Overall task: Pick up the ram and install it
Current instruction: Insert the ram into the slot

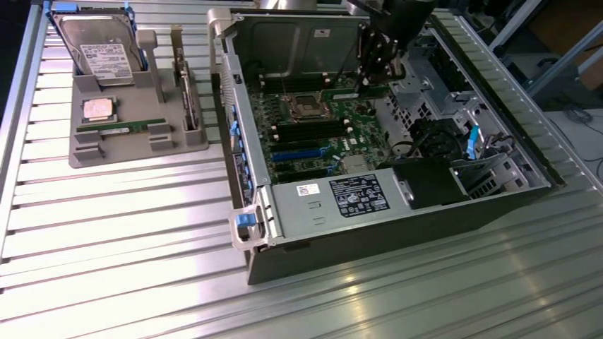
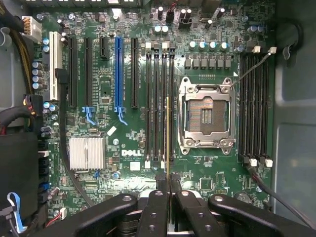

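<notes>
Between the jaws (image 2: 168,185), clenched tight, the ram (image 2: 168,138) is pinched by its upper edge and seen edge-on, a thin line running out ahead of the fingertips. It lies parallel to the slots (image 2: 159,108) beside the socket (image 2: 206,113), and by the look of it directly over one of them. That suggests it is gripped this way so its lower edge can meet a slot squarely. I cannot tell whether it is already touching the slot or is just above it.

Around the slots spreads the board (image 2: 98,89), which lies flat in the open case (image 1: 377,233) on the counter (image 1: 113,247).

From the exterior view, the arm (image 1: 386,35) reaches steeply down into the far end of the case, wrist pointing at the board, with the ram (image 1: 354,92) low beneath it.
</notes>
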Robot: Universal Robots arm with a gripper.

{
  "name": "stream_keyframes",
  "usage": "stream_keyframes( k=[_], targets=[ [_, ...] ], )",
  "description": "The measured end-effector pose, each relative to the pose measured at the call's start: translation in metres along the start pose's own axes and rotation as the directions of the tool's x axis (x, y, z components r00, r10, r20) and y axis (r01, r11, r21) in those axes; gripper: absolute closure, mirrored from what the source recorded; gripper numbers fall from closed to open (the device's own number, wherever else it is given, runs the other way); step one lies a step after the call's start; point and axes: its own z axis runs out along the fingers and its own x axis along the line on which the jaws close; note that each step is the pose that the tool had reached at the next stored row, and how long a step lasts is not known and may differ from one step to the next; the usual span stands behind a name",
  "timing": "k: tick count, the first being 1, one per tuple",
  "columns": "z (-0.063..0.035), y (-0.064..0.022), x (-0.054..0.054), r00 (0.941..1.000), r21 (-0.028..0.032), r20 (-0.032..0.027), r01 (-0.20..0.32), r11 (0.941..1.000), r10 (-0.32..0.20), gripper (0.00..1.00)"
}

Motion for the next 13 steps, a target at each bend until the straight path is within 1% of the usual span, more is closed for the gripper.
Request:
stream_keyframes(
  k=[13],
  targets=[
    [0.0062,-0.0002,0.0,1.0,0.0,0.0,0.0,1.0,0.0,0.88]
  ],
)
